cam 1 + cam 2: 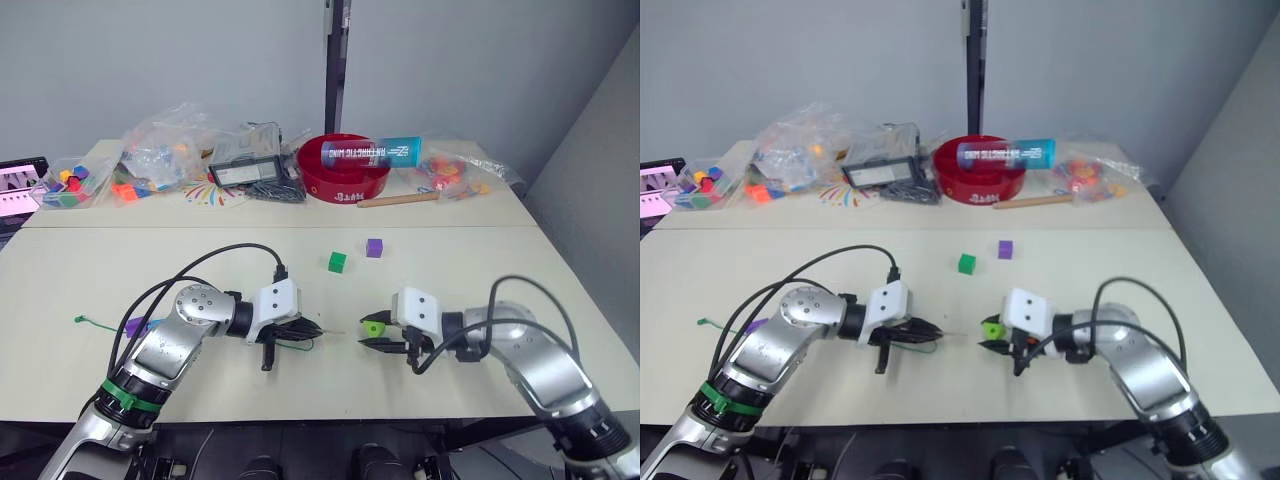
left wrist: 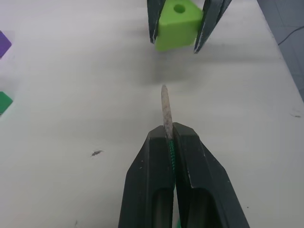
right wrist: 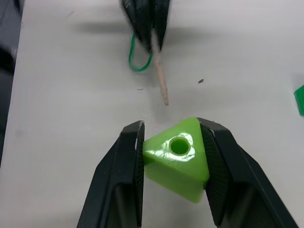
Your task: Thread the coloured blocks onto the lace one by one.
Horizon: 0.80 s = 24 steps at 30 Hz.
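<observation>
Between my two hands nothing blocks the gap: my left hand pinches the lace, tip aimed at the light green block clamped in my right hand. Beyond, dark green and purple blocks sit on the pale counter; bags and a red bowl line the grey wall.

Along the far edge of the pale desk lies a row of clutter. A red bowl sits near the middle, with a clear tube with a blue label lying across its rim. Just right of the bowl a wooden stick lies flat, beside a clear bag of coloured pieces. Left of the bowl are a dark flat device, more clear bags of mixed pieces, and a screen at the desk's left end.
</observation>
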### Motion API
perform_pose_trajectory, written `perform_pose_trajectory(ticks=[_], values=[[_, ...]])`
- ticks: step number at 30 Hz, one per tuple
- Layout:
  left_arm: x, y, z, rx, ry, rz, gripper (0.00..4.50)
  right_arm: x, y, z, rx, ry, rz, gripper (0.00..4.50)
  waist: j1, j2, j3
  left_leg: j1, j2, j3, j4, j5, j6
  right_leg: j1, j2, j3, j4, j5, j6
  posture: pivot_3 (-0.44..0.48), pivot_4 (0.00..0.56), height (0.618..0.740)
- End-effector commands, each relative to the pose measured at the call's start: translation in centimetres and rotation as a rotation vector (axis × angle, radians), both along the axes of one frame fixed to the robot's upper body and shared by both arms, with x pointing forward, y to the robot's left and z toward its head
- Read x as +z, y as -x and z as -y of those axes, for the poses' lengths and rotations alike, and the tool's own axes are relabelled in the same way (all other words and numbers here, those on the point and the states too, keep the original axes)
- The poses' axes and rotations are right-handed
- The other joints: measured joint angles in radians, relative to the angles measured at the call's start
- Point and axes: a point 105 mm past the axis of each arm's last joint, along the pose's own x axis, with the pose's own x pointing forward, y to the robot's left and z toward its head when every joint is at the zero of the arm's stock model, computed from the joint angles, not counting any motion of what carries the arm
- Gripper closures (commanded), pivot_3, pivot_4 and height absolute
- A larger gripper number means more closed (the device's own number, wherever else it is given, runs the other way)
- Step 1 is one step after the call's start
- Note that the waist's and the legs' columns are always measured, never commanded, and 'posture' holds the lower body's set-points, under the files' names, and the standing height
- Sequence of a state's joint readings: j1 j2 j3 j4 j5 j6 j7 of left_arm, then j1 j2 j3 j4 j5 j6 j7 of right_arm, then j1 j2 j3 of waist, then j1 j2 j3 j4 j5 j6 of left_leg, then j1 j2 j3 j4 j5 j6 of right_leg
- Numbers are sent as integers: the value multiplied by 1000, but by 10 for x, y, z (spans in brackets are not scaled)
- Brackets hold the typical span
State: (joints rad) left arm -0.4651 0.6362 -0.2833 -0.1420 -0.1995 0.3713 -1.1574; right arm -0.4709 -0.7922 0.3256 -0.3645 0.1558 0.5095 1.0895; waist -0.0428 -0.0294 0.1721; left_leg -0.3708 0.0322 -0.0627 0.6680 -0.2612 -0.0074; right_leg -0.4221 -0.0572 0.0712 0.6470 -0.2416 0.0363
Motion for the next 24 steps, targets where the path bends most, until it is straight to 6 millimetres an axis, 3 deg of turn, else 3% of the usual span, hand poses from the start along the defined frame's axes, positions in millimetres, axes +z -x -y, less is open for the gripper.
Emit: perform_pose_trajectory(ticks=[1,11,14,15,22,24], values=[[11,-2,2,-5,17,53,4500,-10,-6,5,-22,205,9,3385,1,0,0,0,0,0,0,0,0,0,0,0,0,0,0,0,150,731],[13,-4,1,10,13,66,4500,-32,10,6,50,443,-121,3385,6,0,0,-2,0,0,0,0,0,-1,-1,-1,0,0,0,0,150,731],[13,-4,2,14,17,66,4500,-33,-4,-5,-18,392,-118,3385,4,-1,-1,-1,0,0,0,0,0,-1,-1,-1,-1,0,0,0,150,731],[14,-3,2,13,18,65,4500,-33,-3,-8,-21,374,-132,2585,1,-2,-1,-1,0,0,0,0,0,0,0,-1,0,0,0,0,150,731],[14,-2,3,12,19,66,4500,-17,0,-19,-38,254,-147,262,0,-1,-1,-1,0,-1,0,0,0,-1,0,-1,0,0,0,0,150,731],[15,-1,3,10,20,65,4500,-12,0,-17,-44,231,-138,37,2,-1,-1,-1,0,-1,0,0,0,-1,0,-1,0,0,0,0,150,731]])
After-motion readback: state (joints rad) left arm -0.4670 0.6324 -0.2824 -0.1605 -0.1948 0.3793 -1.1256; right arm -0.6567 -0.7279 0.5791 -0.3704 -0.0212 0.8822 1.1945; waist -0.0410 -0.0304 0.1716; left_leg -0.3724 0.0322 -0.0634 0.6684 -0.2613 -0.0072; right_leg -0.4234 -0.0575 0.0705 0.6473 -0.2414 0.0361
